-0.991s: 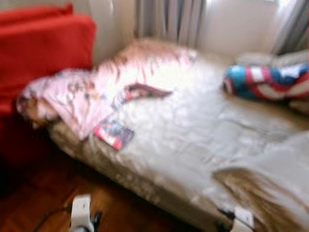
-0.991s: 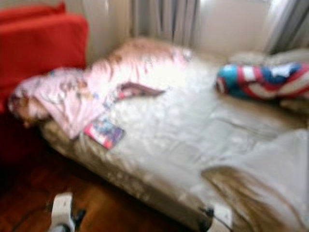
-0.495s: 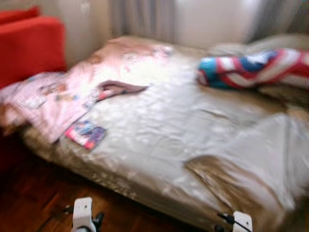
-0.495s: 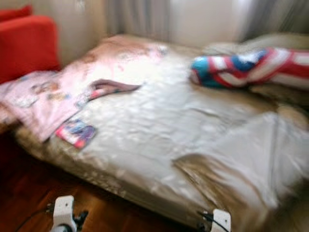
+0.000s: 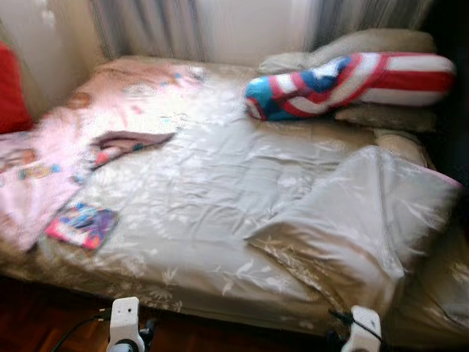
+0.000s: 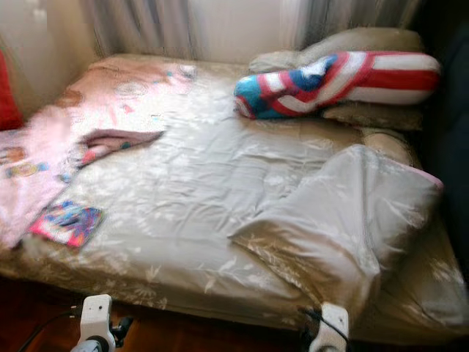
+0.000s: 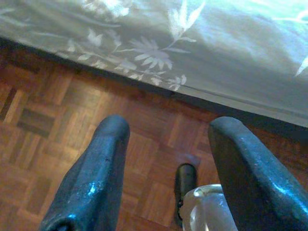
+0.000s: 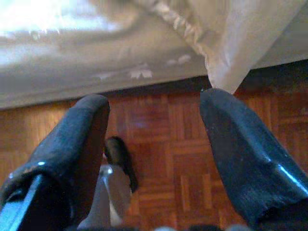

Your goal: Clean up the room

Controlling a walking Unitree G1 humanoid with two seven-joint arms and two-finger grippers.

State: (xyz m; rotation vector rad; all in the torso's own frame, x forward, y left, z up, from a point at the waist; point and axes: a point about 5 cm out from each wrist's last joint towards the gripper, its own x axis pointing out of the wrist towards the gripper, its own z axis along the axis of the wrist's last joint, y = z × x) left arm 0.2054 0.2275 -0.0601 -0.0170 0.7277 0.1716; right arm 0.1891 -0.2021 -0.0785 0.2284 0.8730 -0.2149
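While both arms hang low at the long side of the bed, your left gripper [image 7: 166,168] has its two black fingers spread wide with nothing between them, poised over the parquet floor [image 7: 53,106] just short of the bed's floral-printed edge. Your right gripper [image 8: 154,159] is likewise spread wide and empty above the same wood floor, with a drooping corner of the folded grey duvet [image 5: 366,220] hanging just beyond its fingertips [image 8: 226,144].

From the head camera you see the white wrists at 7 and 5 o'clock along the bottom edge. Moving outward, the bed [image 5: 220,183] takes up most of the scene, covered in a pale beige sheet with a leaf pattern. The duvet lies bunched at 4 o'clock, near the right wrist. At 8 o'clock a colourful book [image 5: 82,224] lies flat near the bed's front left edge, touching a pink patterned blanket [image 5: 44,169] that spreads up the left side toward 10 o'clock. The blanket's inner edge is folded over, showing its shaded underside. At 1 o'clock a red, white and blue cushion [image 5: 344,84] lies against beige pillows [image 5: 366,44] by the curtains [image 5: 146,26]. A red sofa edge [image 5: 9,95] shows at 9 o'clock.
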